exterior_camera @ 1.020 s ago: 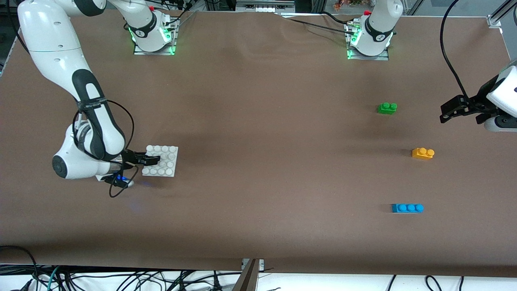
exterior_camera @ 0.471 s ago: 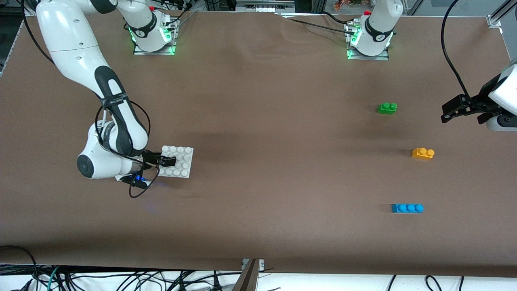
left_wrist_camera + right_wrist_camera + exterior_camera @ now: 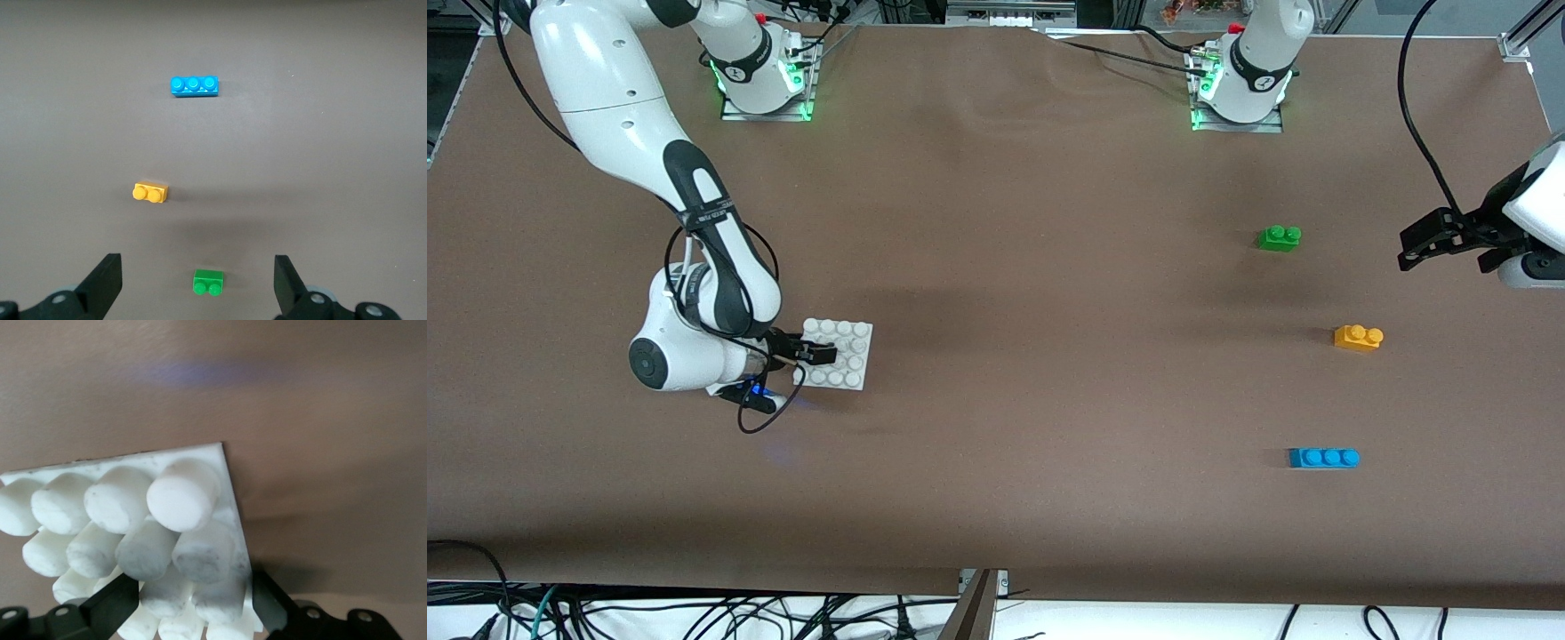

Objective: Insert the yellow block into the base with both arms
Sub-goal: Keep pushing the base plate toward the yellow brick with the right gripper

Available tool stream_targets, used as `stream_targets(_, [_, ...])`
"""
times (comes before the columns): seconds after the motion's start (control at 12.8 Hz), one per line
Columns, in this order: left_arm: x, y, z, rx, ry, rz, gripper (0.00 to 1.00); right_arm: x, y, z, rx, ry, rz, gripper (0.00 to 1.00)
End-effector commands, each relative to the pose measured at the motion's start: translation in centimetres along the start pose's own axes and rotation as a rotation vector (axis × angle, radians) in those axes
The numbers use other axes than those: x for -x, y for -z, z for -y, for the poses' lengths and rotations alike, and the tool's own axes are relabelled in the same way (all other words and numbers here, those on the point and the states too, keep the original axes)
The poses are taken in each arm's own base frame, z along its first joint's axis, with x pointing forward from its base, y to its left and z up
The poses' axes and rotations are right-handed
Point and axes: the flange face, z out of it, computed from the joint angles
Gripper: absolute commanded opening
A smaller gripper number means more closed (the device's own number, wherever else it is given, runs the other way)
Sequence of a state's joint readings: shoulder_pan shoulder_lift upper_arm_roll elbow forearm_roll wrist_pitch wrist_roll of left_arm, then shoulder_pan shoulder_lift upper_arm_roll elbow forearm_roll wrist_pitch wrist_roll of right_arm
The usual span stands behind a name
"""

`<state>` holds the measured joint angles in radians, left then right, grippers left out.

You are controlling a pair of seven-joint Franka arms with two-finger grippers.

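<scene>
The white studded base (image 3: 845,353) lies toward the right arm's end of the table. My right gripper (image 3: 811,353) is shut on the base's edge; in the right wrist view the base (image 3: 143,520) sits between the black fingers (image 3: 107,608). The yellow block (image 3: 1358,337) rests on the table toward the left arm's end, also in the left wrist view (image 3: 151,193). My left gripper (image 3: 1430,242) is open and empty, over the table's edge past the green brick; its fingers (image 3: 103,283) show wide apart.
A green two-stud brick (image 3: 1280,237) lies farther from the camera than the yellow block, and shows in the left wrist view (image 3: 208,282). A blue three-stud brick (image 3: 1324,457) lies nearer to the camera, also in the left wrist view (image 3: 194,86). Brown cloth covers the table.
My right gripper has slid the base along the table toward the left arm's end. The left arm and the three bricks have not moved.
</scene>
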<state>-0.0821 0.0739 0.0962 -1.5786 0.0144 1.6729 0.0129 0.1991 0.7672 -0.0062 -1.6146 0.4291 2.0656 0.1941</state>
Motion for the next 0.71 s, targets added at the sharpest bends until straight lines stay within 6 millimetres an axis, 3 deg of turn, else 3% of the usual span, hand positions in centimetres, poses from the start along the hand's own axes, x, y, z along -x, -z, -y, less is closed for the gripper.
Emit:
stream_targets(0.0, [-0.2,0.7,-0.1,0.003,-0.007,-0.009,1.0,-0.1,-2.7,2.5,-0.022,-0.018,-0.007,0.8])
stream_targets(0.63, [-0.3,0.6,-0.2,0.005,-0.01,-0.01,1.0,1.9,-4.7,9.1,-0.051,-0.03,-0.021,0.82])
